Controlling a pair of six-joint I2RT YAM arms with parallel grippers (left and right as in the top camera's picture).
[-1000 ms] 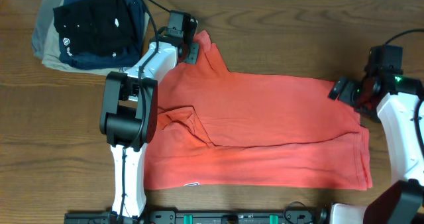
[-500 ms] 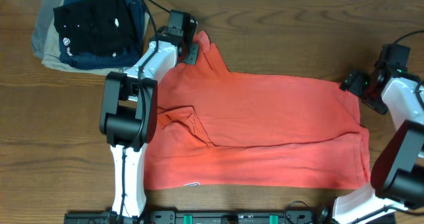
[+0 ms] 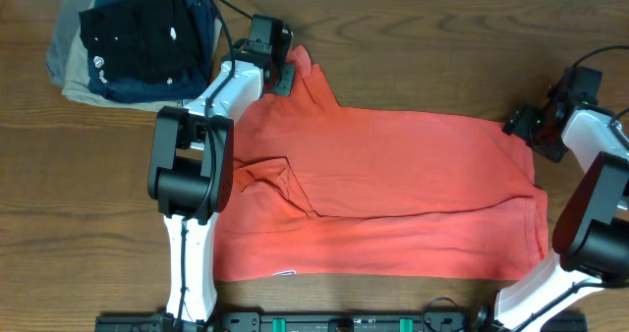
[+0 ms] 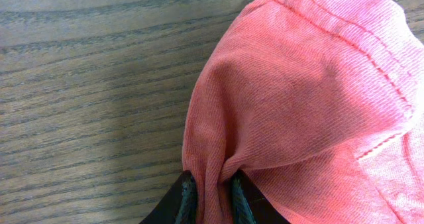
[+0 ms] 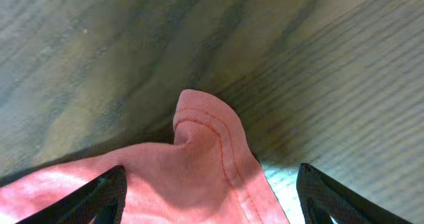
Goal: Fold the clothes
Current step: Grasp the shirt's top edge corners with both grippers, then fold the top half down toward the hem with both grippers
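Overhead: the T-shirt (image 3: 393,194) is seen spread across the centre of the table (image 3: 442,57), with a crease running along its lower half. A pile of folded garments (image 3: 128,42) is noted at upper left. Grip detail is not resolved from above.

Left wrist view: the left gripper (image 4: 211,187), at the frame bottom, is seen part open around a bunched fold of shirt fabric just below a stitched hem.

Right wrist view: the right gripper (image 5: 212,191) is seen spread wide, with nothing held. A raised, hemmed shirt corner lies between the 2 jaws, apparently touched by neither.
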